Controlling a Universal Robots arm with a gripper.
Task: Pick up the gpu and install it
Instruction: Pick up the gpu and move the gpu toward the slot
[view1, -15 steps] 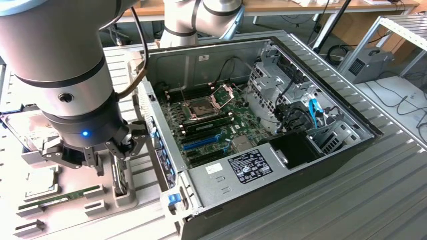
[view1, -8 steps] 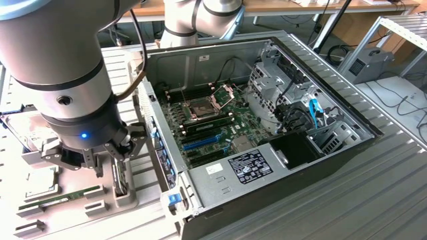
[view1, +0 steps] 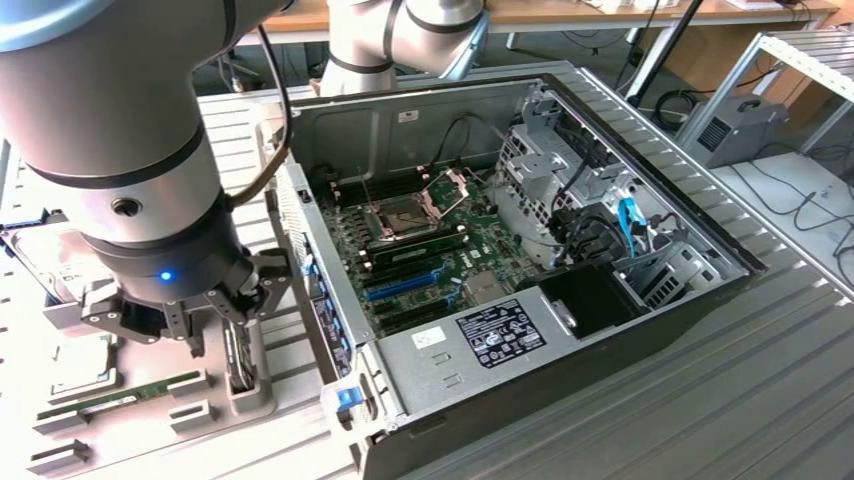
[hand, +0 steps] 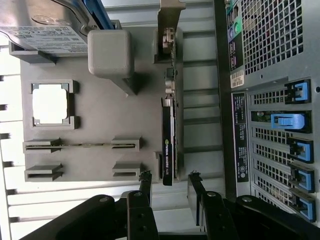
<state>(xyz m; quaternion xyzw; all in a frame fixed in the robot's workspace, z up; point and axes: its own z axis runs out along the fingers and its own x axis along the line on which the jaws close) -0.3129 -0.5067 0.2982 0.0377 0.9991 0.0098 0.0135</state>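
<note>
GPU (hand: 169, 125) stands on edge, spread fingers (hand: 145, 181) clear of both faces.

A robotics lab or workshop: a robot arm (view1: 120, 150) beside an opened computer case (view1: 534, 250) on a ribbed metal bench (view1: 747, 400), with a wooden desk (view1: 561, 12) and loose cables (view1: 807, 200) beyond the case.

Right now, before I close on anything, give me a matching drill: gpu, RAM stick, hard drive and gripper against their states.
1. gpu
2. RAM stick
3. hard drive
4. gripper

A. white label showing
B. open, one finger on either side of the gpu's end
C. standing on edge in the grey tray
D. slim and green, in small tray brackets

Pairs: 1-C, 2-D, 3-A, 4-B
</note>
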